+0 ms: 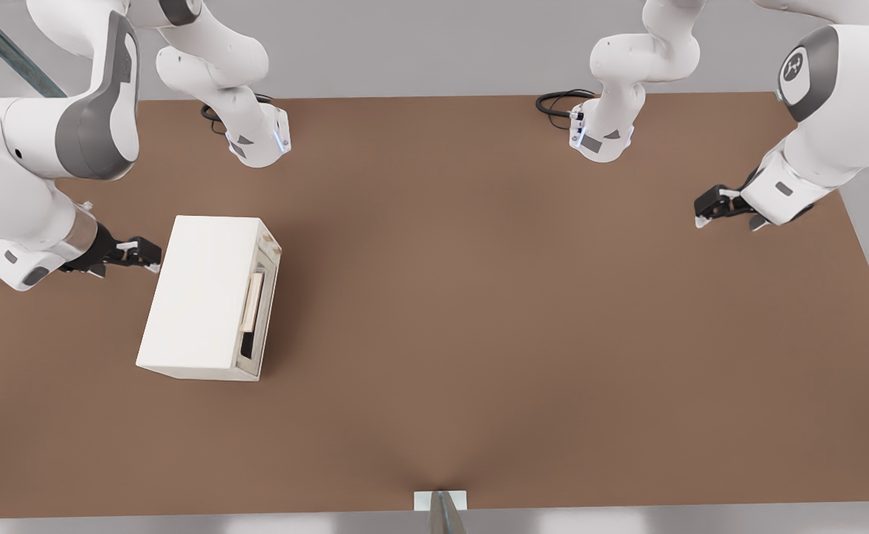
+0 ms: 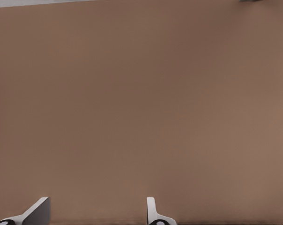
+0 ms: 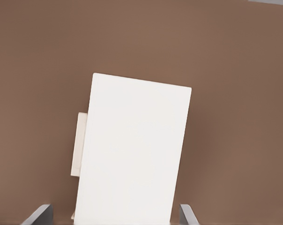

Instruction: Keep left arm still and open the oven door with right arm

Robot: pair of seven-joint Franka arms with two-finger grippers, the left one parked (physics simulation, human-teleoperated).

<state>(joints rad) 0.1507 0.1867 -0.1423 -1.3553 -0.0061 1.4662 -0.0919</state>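
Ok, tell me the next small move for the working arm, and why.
Probably carry the end effector over the oven toward the beige handle. It hangs open at the oven's back, on the front view's left, while the oven door faces the right, shut.

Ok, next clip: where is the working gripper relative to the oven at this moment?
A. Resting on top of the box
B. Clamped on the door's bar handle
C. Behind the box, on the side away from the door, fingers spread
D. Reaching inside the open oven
C. In the front view the gripper sits at the oven body's back, opposite the closed oven door and its handle; the right wrist view shows its fingers spread, holding nothing.
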